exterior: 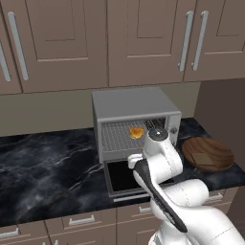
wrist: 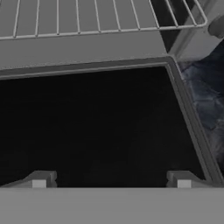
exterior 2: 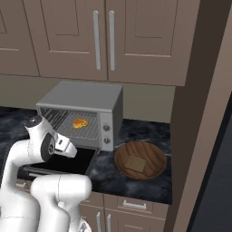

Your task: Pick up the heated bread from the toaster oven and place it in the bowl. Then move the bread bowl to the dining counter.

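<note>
Hovering over the dropped glass door (wrist: pixel 96 127) of the toaster oven (exterior: pixel 134 107), the claw (wrist: pixel 111 180) has its jaws spread wide and empty. Ahead of it the heated bread (exterior: pixel 137 133) sits on the wire rack (wrist: pixel 87 17); right of it the bowl (exterior 2: pixel 140 161) rests on the counter (exterior: pixel 48 167).

toaster oven (exterior: pixel 135 107): we see the arm covering the right part of its open door in the left base view.
bowl (exterior: pixel 208 154): its right rim nearly meets the picture's edge.
end effector (wrist: pixel 111 179): we see just its two fingertips in the hand view.
knobs (exterior 2: pixel 107 134): markings too small to read.
</note>
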You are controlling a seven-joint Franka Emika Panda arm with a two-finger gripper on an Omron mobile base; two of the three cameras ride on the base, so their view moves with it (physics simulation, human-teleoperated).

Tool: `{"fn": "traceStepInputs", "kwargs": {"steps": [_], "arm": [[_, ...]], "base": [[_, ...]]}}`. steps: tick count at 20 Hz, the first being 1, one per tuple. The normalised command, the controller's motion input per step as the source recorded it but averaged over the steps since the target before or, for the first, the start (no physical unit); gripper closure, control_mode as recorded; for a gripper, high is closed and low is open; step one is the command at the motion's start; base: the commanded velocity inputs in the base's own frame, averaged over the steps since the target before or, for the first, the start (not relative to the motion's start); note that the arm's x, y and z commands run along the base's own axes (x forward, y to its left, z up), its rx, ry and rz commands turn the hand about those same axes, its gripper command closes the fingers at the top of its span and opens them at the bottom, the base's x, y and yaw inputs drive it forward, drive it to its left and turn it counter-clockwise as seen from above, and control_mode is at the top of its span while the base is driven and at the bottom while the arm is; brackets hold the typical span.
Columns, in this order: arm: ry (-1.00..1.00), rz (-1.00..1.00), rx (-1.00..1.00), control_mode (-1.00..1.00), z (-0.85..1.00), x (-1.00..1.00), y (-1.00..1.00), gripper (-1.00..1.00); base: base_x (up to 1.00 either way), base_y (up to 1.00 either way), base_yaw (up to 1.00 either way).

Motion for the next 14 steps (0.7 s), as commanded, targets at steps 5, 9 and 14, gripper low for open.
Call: {"fn": "traceStepInputs", "kwargs": {"steps": [5,9,14], "arm": [[-0.25,-0.09,-0.01,-1.00,0.93,-0.04,0.00,-1.00],[-0.16,-0.05,0.00,-1.00,0.90,0.21,0.00,-1.00],[-0.06,0.02,0.00,-1.00,0.03,0.54,-0.08,-1.00]], "base": [[0.00,0.00,0.00],[0.00,0.00,0.00],[0.00,0.00,0.00]]}}
